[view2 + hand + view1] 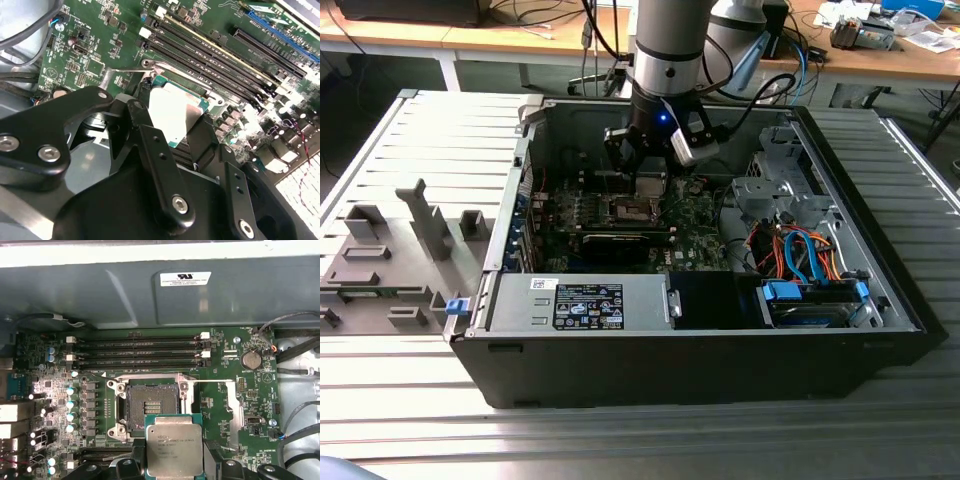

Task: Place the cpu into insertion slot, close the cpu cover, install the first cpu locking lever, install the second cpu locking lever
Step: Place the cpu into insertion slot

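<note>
My gripper (178,131) is shut on the cpu (172,114), a small square chip with a silver-grey top and a green edge, held by two opposite sides between black fingers (150,145). In the first wrist view the cpu (174,450) hangs just beside the insertion slot (150,407), whose dark square centre lies uncovered inside a silver rim. A silver plate (234,407) lying off to one side of the slot looks like the cpu cover swung open. A thin lever rod (215,381) runs along the board by it. In the exterior view the gripper (650,178) reaches down into the computer case.
Long memory slots (140,352) run beside the slot, with the grey case wall (150,295) beyond them. The black graphics card (620,240) and power supply (580,300) lie nearer the exterior camera. Coloured cables (800,250) fill the exterior view's right. A grey fixture (390,260) stands outside the case.
</note>
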Controlling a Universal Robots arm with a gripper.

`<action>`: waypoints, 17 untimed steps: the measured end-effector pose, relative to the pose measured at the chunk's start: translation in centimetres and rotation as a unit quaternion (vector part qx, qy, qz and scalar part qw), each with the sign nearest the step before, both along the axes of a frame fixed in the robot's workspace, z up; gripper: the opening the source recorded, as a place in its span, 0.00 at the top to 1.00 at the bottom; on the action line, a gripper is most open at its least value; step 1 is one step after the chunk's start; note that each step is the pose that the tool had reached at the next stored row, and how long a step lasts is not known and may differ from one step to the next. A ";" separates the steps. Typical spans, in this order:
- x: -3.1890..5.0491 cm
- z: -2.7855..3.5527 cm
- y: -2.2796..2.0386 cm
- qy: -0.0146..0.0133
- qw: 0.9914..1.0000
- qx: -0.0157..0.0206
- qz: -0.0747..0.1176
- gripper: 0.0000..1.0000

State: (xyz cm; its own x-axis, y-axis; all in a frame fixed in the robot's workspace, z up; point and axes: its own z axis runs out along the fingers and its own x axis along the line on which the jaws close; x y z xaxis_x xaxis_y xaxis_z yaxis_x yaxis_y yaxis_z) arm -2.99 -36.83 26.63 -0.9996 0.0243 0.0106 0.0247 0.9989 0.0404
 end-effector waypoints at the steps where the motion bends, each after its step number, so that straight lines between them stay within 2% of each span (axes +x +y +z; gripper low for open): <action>1: 0.00 0.25 0.00 0.000 1.000 0.000 0.000 0.46; 12: 0.00 0.27 0.00 0.000 1.000 0.000 -0.001 0.46; 17: 0.00 0.27 0.00 0.000 1.000 0.000 -0.009 0.46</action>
State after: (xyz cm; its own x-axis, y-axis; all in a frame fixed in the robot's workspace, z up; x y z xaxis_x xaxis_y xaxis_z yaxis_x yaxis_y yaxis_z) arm -2.99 -36.83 26.90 -0.9991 0.0414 0.0106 0.0417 0.9983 0.0402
